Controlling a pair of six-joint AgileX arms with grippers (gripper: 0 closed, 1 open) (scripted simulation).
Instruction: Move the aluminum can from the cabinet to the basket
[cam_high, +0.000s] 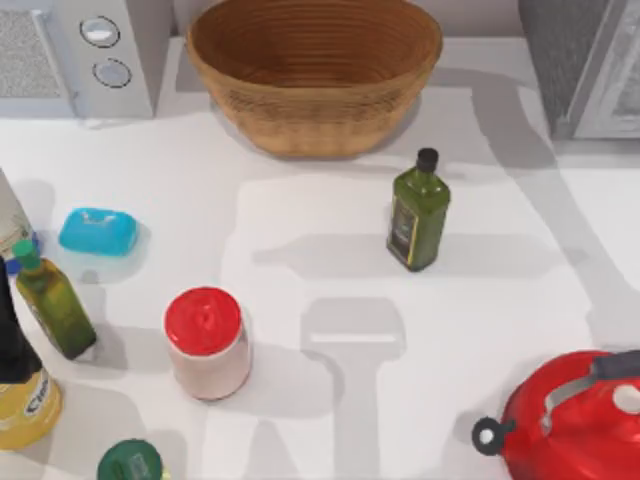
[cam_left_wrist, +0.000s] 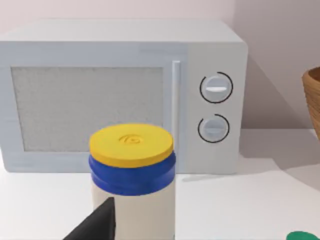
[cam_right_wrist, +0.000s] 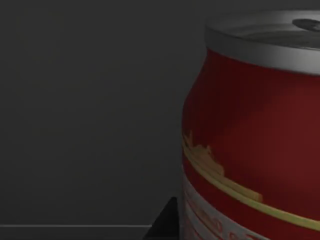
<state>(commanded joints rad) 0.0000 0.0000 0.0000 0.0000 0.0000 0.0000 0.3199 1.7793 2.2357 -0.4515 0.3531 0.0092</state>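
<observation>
The aluminum can stands upright, red-sided with a silver top, in the dim right wrist view against a dark wall. A dark part of my right gripper sits right beside the can's lower side. The cabinet, grey and speckled with a pale door panel, is at the table's back right. The basket, a wide tan wicker bowl, rests at the back centre, and its rim also appears in the left wrist view. My left gripper hovers just in front of a yellow-lidded jar.
A light-grey microwave occupies the back left. A green oil bottle stands mid-table, a red-lidded jar front left of centre, and a blue soap at the left. Bottles crowd the left edge. A red kettle sits front right.
</observation>
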